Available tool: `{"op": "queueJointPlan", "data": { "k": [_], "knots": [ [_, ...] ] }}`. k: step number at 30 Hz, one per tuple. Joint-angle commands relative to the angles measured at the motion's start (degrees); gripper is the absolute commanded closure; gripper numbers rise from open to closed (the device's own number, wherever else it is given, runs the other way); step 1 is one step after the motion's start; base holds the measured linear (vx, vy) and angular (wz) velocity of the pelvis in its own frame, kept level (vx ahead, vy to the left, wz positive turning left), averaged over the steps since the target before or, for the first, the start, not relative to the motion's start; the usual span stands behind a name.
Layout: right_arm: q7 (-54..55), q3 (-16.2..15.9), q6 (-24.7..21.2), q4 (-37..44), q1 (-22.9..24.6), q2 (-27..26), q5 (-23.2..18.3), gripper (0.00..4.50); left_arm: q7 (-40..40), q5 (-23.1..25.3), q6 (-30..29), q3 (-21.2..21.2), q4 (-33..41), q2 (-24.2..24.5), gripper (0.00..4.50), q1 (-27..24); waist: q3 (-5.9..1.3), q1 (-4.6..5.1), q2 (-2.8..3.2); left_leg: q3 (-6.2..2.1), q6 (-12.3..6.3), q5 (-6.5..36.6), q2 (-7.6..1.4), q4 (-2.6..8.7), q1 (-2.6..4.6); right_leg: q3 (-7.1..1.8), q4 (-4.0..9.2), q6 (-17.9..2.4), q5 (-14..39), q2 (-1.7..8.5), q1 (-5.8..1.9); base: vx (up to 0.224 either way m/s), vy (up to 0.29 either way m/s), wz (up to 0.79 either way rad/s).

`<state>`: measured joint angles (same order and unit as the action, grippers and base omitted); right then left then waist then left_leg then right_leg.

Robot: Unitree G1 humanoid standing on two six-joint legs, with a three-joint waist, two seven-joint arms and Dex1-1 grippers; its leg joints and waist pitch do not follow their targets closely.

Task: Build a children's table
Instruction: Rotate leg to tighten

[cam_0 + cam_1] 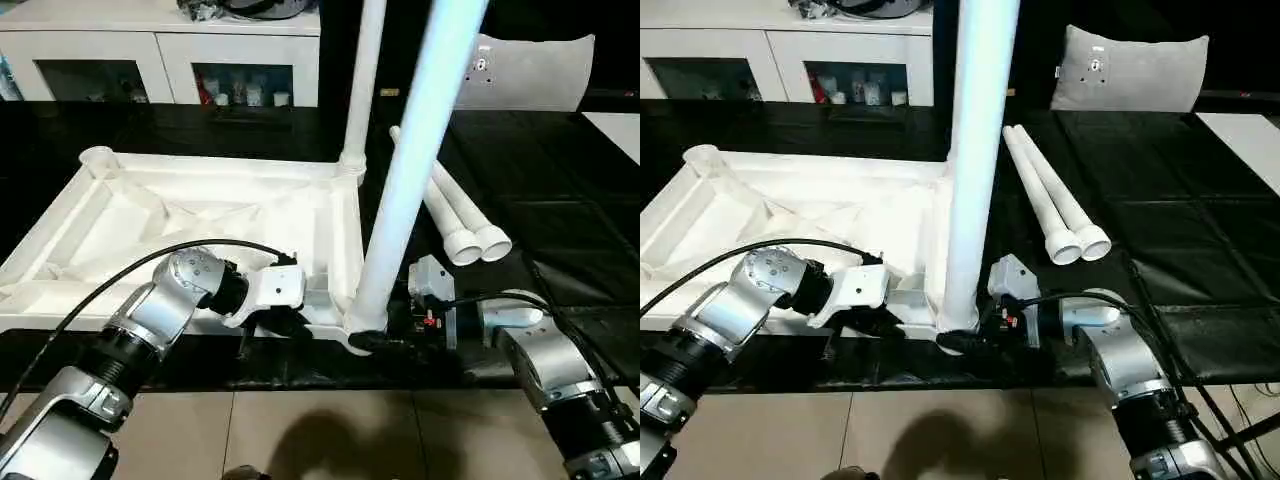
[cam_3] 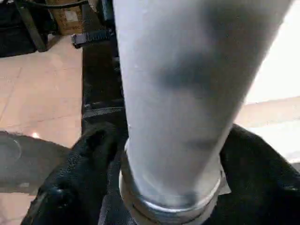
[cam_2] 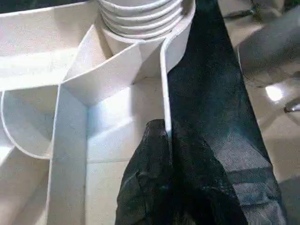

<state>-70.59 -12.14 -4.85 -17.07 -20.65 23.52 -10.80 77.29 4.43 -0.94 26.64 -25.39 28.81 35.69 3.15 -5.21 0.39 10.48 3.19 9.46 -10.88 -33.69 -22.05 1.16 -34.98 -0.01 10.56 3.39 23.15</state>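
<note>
My right gripper (image 2: 168, 187) is clamped round the base of the upright leg (image 1: 405, 190), black fingers (image 2: 75, 173) on either side of it, where it sits in the near corner socket (image 1: 362, 338) of the table top (image 1: 200, 215). My left gripper (image 3: 166, 154) pinches the top's near rim wall (image 3: 164, 89) — the left wrist view shows the threaded leg end in the socket. Both forearms reach in low and bent. A second leg (image 1: 360, 80) stands at the far corner; two spare legs (image 1: 1050, 195) lie on the black mat (image 1: 1160, 200).
</note>
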Motion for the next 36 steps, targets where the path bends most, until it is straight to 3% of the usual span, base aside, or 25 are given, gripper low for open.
{"op": "queueJointPlan", "data": {
  "k": [1, 8, 16, 21, 25, 27, 28, 30, 32, 35, 36],
  "knots": [
    [-1.75, -1.21, 0.27, -0.66, -0.97, 0.66, -0.11, 1.24, 1.62, 1.59, 1.93, 1.92, -0.47, 0.35, 4.50, 1.11, -3.81, 0.18, -0.31, -0.55, -1.57, 13.61, -2.16, 3.81, 1.31, -1.72, 3.99, -12.86, 11.45, 3.87, -2.31, 0.000, 0.000, 0.00],
    [-3.47, -1.81, 0.49, -1.60, -1.33, 0.69, -0.40, 1.81, 2.80, 1.89, 5.22, 1.85, -3.74, 0.40, 4.50, 2.16, -3.83, 0.08, -0.41, -0.61, -1.15, 14.53, -2.29, 3.86, 1.46, -1.71, 4.06, -12.59, 13.32, 4.00, -2.24, 0.000, 0.000, 0.00],
    [-4.08, -2.42, 0.05, -1.52, -0.38, 0.66, -0.54, 1.94, 3.32, 1.45, 6.23, 1.56, -4.74, 0.50, 4.50, 1.69, -3.89, 0.06, -0.41, -0.52, -1.41, 13.58, -2.19, 3.75, 1.33, -1.65, 3.91, -13.06, 11.70, 3.91, -2.32, 0.000, 0.000, 0.00],
    [-3.14, -2.59, -2.51, 0.27, 1.14, -0.39, -1.95, 1.94, 3.05, 0.31, 3.85, 0.75, -3.26, 0.27, 4.50, 0.32, -3.86, -0.04, -0.26, -0.55, -1.37, 13.90, -2.28, 3.85, 1.38, -1.64, 3.91, -13.22, 11.76, 3.91, -2.34, 0.000, 0.000, 0.00],
    [4.88, -0.58, -11.53, 2.82, 2.77, -4.60, -4.24, 1.96, -3.66, -2.63, -7.95, -3.43, 2.18, -2.61, 4.50, -1.19, -3.63, 0.22, -0.20, -0.65, -0.59, 14.43, -2.25, 4.10, 1.36, -1.66, 3.86, -13.46, 13.22, 3.91, -2.29, 0.000, 0.000, 0.00],
    [10.16, 0.37, -12.14, 1.77, 2.84, -7.14, -3.22, 1.99, -6.75, -3.59, -12.44, -4.92, 5.11, -4.10, 4.50, -2.03, -3.31, 0.65, -0.23, -0.79, 0.54, 17.84, -2.17, 4.26, 1.65, -1.73, 4.47, -12.25, 19.51, 4.10, -1.80, 0.000, 0.000, 0.00],
    [12.98, 0.89, -12.24, 1.15, 2.88, -8.59, -2.67, 2.01, -8.57, -3.84, -14.71, -5.61, 6.49, -4.99, 4.50, -2.43, -3.18, 0.91, 0.21, -1.12, 1.51, 19.46, -2.04, 4.43, 1.62, -1.66, 4.75, -10.90, 23.62, 4.20, -1.85, 0.000, 0.000, 0.00],
    [19.38, 2.09, -13.03, -0.48, 2.58, -12.02, -1.87, 2.06, -13.17, -3.89, -19.75, -6.93, 9.46, -7.66, 4.50, -3.24, -3.18, 1.58, -0.19, -1.32, 2.25, 20.76, -1.93, 4.63, 1.48, -1.54, 5.02, -9.61, 25.56, 4.08, -1.84, 0.000, 0.000, 0.00],
    [26.58, 3.95, -14.21, -2.54, 1.73, -16.25, -1.65, 2.07, -18.66, -3.41, -25.48, -8.30, 12.72, -11.42, 4.50, -4.06, -3.13, 2.44, -0.22, -1.33, 2.59, 20.99, -1.98, 4.60, 1.61, -1.68, 4.98, -9.85, 25.50, 4.09, -1.65, 0.000, 0.000, 0.00],
    [30.09, 5.04, -14.94, -3.52, 1.08, -18.29, -1.59, 2.07, -21.45, -2.68, -28.03, -8.90, 13.97, -13.35, 4.50, -4.22, -3.11, 3.14, -0.35, -1.42, 1.80, 21.37, -1.60, 4.31, 1.59, -1.58, 5.62, -8.86, 28.03, 4.02, -1.51, 0.000, 0.000, 0.00],
    [34.89, 6.29, -15.29, -5.37, -0.35, -21.04, -1.27, 2.07, -26.95, -1.44, -31.04, -10.24, 14.43, -17.02, 4.50, -3.64, -3.18, 3.12, -0.38, -1.33, 1.44, 21.03, -1.63, 4.31, 1.52, -1.65, 5.73, -8.38, 27.51, 3.89, -1.52, 0.000, 0.000, 0.00]
  ]
}}
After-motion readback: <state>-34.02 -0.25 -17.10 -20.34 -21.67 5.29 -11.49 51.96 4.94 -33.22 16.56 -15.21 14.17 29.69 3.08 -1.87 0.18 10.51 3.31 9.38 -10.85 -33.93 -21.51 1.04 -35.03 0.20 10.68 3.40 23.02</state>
